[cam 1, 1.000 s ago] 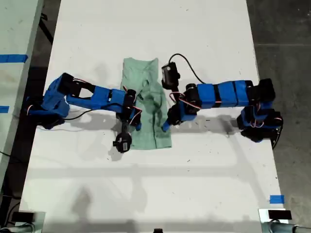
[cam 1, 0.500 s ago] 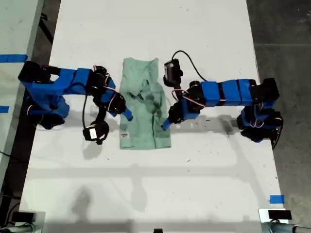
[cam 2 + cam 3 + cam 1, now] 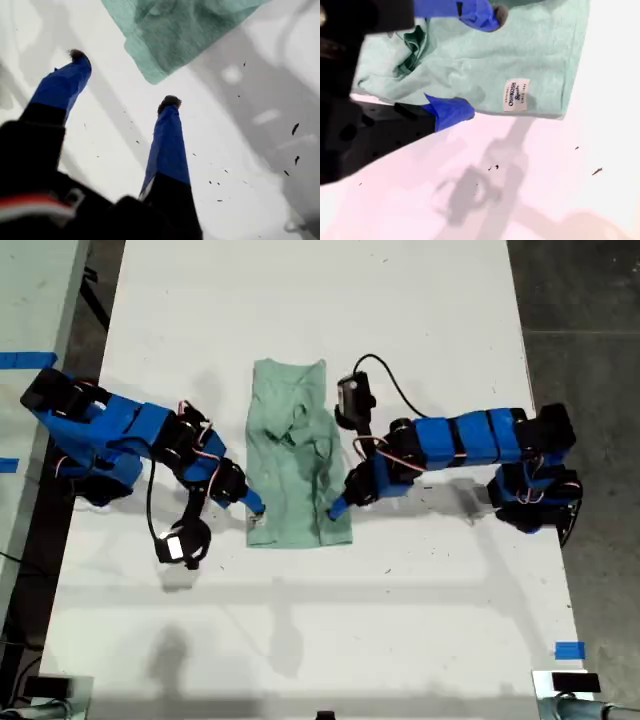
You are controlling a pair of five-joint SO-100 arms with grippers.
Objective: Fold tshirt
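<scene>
The pale mint-green tshirt (image 3: 295,470) lies as a narrow folded strip in the middle of the white table, wrinkled at its centre. My second gripper (image 3: 252,505) is open at the strip's near corner on the exterior view's left. One of its fingers (image 3: 490,14) is over the cloth (image 3: 530,50) and the other rests at the edge, close to a small white label (image 3: 515,95). My first gripper (image 3: 337,508) is open at the shirt's edge on the exterior view's right. Its blue fingers (image 3: 167,140) stand over bare table, just short of a shirt corner (image 3: 185,30).
The white table (image 3: 400,620) runs well past the shirt on all sides. A blue tape mark (image 3: 568,650) sits near the table's front corner on the exterior view's right. Dark floor lies beyond both long table edges. A black cable (image 3: 385,375) loops behind the first arm.
The second arm pulled off the shirt toward the exterior view's left, then swung down to the near corner. The first gripper slid slightly nearer along the other edge. The shirt lies flatter.
</scene>
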